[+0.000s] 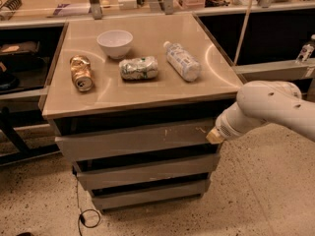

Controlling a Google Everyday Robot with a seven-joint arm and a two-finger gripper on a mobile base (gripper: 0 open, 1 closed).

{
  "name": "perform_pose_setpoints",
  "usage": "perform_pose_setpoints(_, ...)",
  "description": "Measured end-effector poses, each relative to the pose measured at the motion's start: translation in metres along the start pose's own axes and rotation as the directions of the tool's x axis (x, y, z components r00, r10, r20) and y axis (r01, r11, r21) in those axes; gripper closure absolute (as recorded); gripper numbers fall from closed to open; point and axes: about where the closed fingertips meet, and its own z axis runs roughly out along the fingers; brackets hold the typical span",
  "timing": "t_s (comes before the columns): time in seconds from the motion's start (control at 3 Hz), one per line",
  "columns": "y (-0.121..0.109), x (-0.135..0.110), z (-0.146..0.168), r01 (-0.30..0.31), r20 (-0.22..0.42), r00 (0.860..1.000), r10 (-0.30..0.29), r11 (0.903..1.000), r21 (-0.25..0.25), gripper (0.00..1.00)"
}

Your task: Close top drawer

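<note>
Camera view looks down on a small grey chest with a tan worktop [147, 90]; the top drawer [135, 140] sits right under the worktop, wide and flat, with little pale scratches on its front; it sticks out a bit toward us, and a dark gap shows between it and the worktop edge. Two narrower drawers sit below it, the middle drawer [147, 170] and the bottom drawer [150, 193]; they poke out a bit too.

The white arm [266, 107] comes in from the right side; its hand [215, 135] is at the right end of the top drawer front, touching it or just beside it; only a small tan tip shows, so I cannot tell if the hand is loose or clenched.

On the worktop a white bowl [114, 42] stands at the back; a gold can [81, 73] lies on its side at the left; a squashed can [139, 68] lies in the middle; a clear bottle [182, 60] lies on its side at the right; none of them touch. A thin black cable [86, 215] curls on the speckled floor below.
</note>
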Motion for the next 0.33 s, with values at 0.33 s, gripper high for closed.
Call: perform_pose_setpoints(0.33,0.0010,0.0019,-0.0003,-0.001,-0.005,1.000,0.001,1.0000,-0.003,0.81)
